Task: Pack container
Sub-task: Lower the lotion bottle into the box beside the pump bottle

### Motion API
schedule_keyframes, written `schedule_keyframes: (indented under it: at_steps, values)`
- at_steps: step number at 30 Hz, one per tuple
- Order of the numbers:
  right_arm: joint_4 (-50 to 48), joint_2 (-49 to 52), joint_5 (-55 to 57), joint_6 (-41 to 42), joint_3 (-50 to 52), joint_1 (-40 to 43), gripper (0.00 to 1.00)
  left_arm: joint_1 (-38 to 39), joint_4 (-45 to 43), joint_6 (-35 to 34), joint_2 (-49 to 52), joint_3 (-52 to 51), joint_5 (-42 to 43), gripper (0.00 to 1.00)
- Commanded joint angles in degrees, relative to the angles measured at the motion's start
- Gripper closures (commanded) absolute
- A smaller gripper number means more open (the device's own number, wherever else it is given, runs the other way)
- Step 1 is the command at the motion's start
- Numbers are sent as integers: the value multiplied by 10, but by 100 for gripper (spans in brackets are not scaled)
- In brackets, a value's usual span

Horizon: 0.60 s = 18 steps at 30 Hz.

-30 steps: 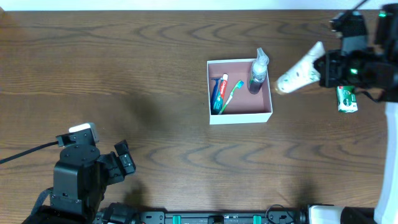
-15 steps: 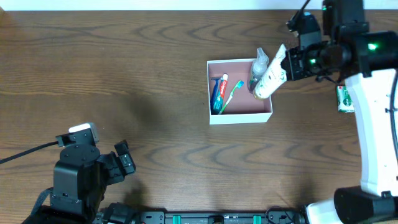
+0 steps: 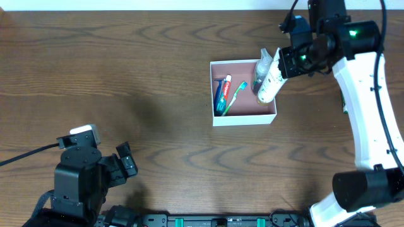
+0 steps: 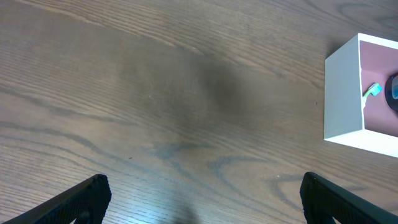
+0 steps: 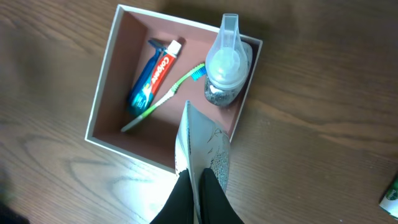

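Note:
The container (image 3: 243, 117) is a square white box with a dusty-pink inside, right of the table's middle. It holds a blue toothpaste tube (image 3: 221, 93), a green toothbrush (image 3: 235, 96) and a clear bottle (image 3: 262, 69). My right gripper (image 3: 287, 62) is shut on a white tube (image 3: 271, 82) and holds it tilted over the container's right wall. The right wrist view shows the tube (image 5: 203, 146) pinched between my fingers (image 5: 199, 199) above the box edge (image 5: 99, 99). My left gripper (image 4: 199, 199) is open and empty at the near left, far from the box (image 4: 343, 93).
A green can (image 3: 344, 101) lies on the table right of the container, mostly hidden behind my right arm. Its end shows in the right wrist view (image 5: 390, 196). The left arm's base (image 3: 79, 173) sits at the near left.
My right gripper carried the white tube left from beside the green can to over the container's right wall. The left arm has not moved.

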<state>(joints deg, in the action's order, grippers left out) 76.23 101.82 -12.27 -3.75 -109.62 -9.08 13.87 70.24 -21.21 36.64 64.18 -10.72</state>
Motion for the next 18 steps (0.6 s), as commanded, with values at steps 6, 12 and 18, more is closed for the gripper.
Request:
schedule_keyframes:
  at_steps: [6,12,18]
  values:
    - [-8,32,-6,-7,-1,-10,99,-3,0,-5,0,0,-4,2]
    - [-10,43,5,-10,0,-19,99,-3,0,-5,0,0,-4,2]
    - [-25,43,30,-10,14,-22,99,-3,0,-5,0,0,-4,2]
